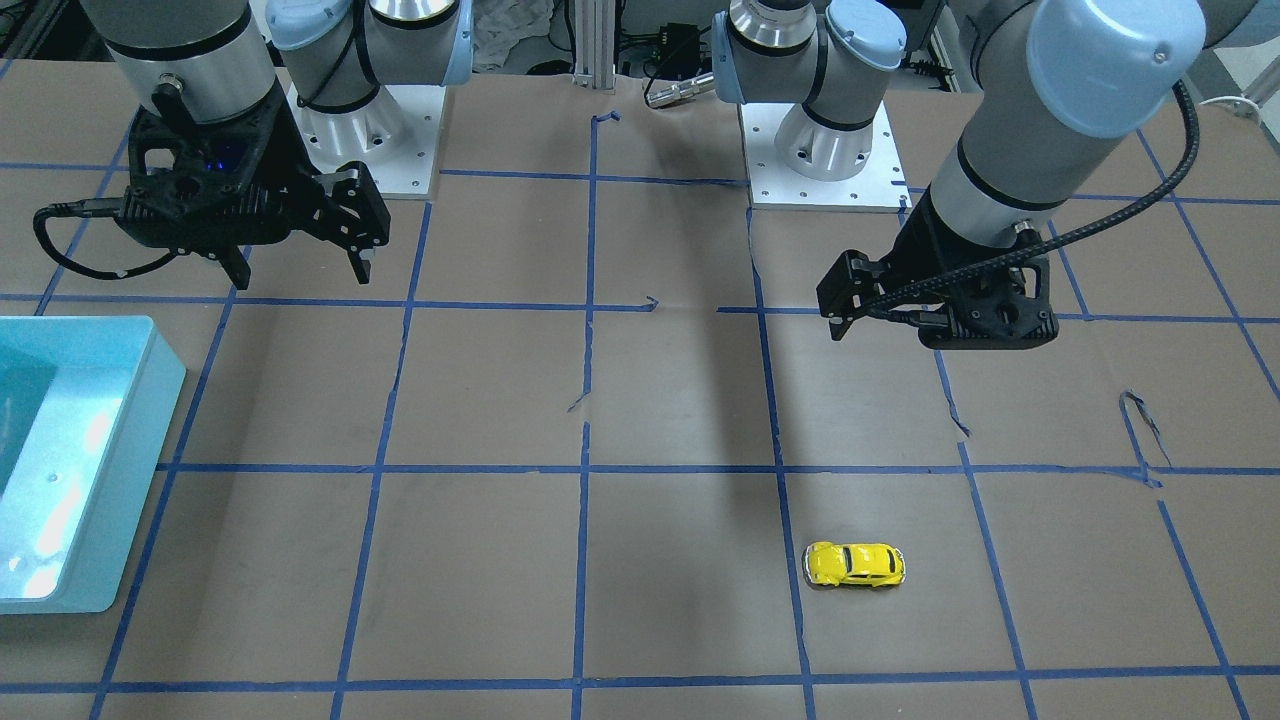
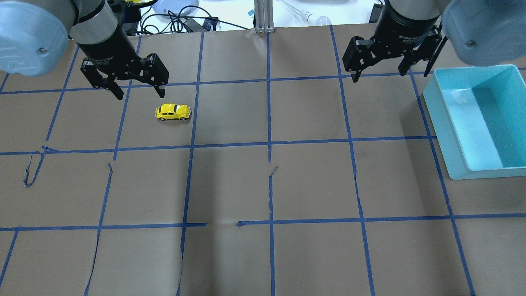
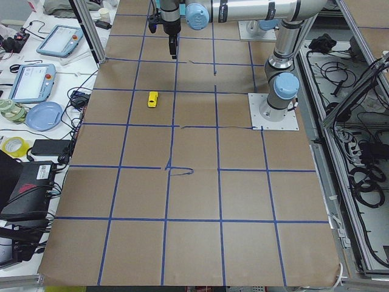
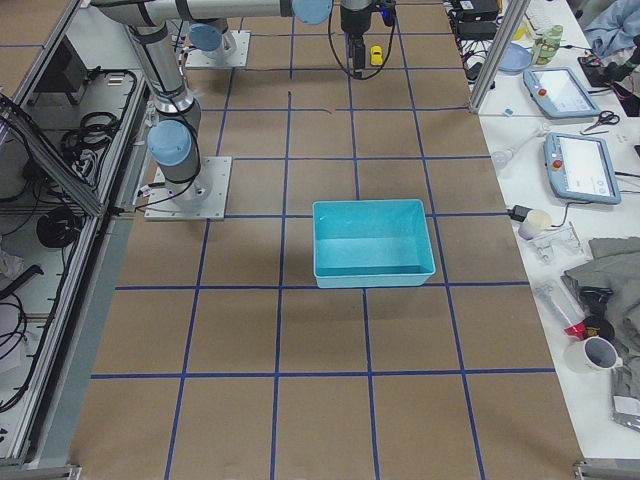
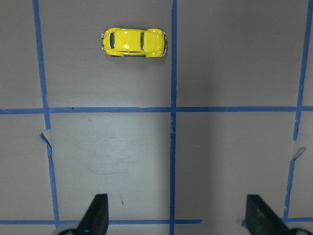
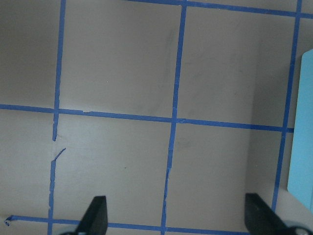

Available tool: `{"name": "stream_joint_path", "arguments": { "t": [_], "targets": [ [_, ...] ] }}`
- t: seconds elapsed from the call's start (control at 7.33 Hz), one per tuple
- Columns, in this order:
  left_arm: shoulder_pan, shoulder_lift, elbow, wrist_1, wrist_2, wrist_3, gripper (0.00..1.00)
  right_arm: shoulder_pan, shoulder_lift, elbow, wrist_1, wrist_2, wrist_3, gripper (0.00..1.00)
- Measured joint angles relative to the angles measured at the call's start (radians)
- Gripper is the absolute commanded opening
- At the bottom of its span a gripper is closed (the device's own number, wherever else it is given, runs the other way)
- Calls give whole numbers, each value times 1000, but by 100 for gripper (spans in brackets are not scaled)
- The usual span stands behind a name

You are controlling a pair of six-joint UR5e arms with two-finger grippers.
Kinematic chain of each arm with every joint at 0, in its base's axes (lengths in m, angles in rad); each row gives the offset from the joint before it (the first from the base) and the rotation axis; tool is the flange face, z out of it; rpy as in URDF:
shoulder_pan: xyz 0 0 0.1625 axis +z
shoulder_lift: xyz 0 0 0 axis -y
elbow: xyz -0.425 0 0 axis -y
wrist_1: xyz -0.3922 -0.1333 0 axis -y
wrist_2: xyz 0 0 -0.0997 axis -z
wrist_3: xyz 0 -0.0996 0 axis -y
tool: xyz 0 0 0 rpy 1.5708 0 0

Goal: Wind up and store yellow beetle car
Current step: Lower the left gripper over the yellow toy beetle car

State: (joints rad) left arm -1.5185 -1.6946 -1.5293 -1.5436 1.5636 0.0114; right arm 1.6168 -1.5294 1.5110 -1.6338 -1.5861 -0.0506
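Observation:
The yellow beetle car (image 2: 173, 112) rests on its wheels on the brown paper, broadside to the robot, in the far-left part of the table. It also shows in the front view (image 1: 855, 565) and at the top of the left wrist view (image 5: 133, 42). My left gripper (image 2: 140, 95) hangs open above the table just left of and beyond the car, touching nothing. In the left wrist view its fingertips (image 5: 95, 211) stand wide apart with only bare paper between them. Far across the table, my right gripper (image 2: 380, 75) is open and holds nothing, as the right wrist view (image 6: 177, 215) confirms.
A light-blue bin (image 2: 472, 123) stands at the table's right side, beside the right gripper; its edge (image 6: 303, 127) shows in the right wrist view. Blue tape lines grid the brown paper, torn in places. Tablets, cables and tape rolls lie on side benches beyond the table.

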Motion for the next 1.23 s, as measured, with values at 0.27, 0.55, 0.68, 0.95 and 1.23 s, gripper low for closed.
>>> {"name": "stream_joint_path", "arguments": {
  "t": [0.27, 0.55, 0.68, 0.95, 1.23],
  "targets": [
    [4, -10, -9, 39, 5, -146, 100, 0, 0, 0, 0, 0, 0, 100],
    [10, -52, -25, 154, 6, -384, 100, 0, 0, 0, 0, 0, 0, 100],
    [15, -74, -44, 212, 8, -482, 100, 0, 0, 0, 0, 0, 0, 100],
    [30, -107, -83, 282, 12, -604, 100, 0, 0, 0, 0, 0, 0, 100],
    [50, -147, -101, 349, 11, -709, 100, 0, 0, 0, 0, 0, 0, 100]
  ]
}}
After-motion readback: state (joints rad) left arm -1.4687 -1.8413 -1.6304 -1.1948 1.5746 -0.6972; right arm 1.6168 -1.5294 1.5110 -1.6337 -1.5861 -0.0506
